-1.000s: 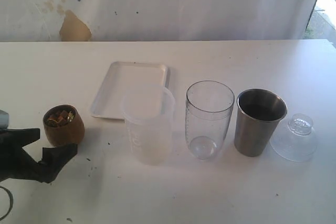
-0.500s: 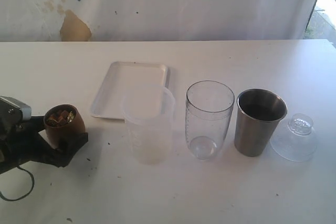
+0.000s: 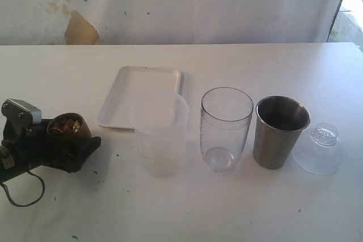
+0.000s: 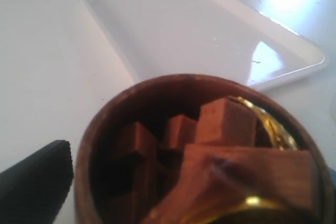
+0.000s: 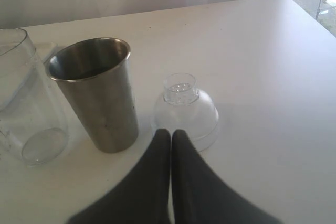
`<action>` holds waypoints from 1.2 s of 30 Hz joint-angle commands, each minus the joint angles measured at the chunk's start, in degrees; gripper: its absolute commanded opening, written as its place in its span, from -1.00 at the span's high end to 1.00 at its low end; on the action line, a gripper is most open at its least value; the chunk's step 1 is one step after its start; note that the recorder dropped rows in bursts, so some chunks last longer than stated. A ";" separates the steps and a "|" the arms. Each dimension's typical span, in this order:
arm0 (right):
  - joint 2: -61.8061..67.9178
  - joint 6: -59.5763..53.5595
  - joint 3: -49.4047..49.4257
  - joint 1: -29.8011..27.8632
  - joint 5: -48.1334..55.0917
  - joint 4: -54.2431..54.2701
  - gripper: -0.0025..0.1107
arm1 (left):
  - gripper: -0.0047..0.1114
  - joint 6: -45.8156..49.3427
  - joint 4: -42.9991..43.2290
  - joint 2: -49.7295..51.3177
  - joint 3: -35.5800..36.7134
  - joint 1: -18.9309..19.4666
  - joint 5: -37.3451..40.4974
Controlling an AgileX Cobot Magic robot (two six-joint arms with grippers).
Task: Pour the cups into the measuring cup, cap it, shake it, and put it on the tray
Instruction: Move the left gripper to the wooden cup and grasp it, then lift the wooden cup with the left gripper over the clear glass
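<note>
Wooden cup [image 3: 68,130]: stands upright near the left edge of the table [image 3: 187,208] and holds brown blocks and a gold-coloured piece. Sits in the same spot as a second ago.

Left gripper [image 3: 79,138]: has advanced from in front of the cup and now straddles it. Keeps its fingers [image 4: 37,182] spread wide, one on either side, one just beside the cup wall. Cannot tell whether it touches.

To the right, unchanged: tray [image 3: 142,70], then a row of frosted jug [image 3: 161,143], measuring cup [image 3: 227,128], steel tumbler [image 3: 281,134] and domed lid [image 3: 319,150], all apart.

Right gripper [image 5: 170,136]: fingers pressed together on nothing, near the lid.
</note>
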 commanded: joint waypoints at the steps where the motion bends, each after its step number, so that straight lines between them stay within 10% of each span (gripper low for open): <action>1: -0.32 -0.37 0.27 0.09 -0.38 -0.25 0.96 | -0.01 -3.41 -0.41 0.21 -0.15 -0.16 2.05; 4: -0.32 -0.37 0.27 0.09 -0.38 -0.35 0.96 | 0.93 -4.74 0.01 0.21 -0.15 -0.16 5.13; 21: -0.32 -0.37 0.27 0.09 -0.38 -0.35 0.96 | 0.92 -16.95 -3.10 -19.23 -2.47 -0.83 7.13; 36: -0.32 -0.37 0.27 0.09 -0.38 -0.35 0.96 | 0.92 -20.78 0.27 -20.61 -32.75 -21.97 35.13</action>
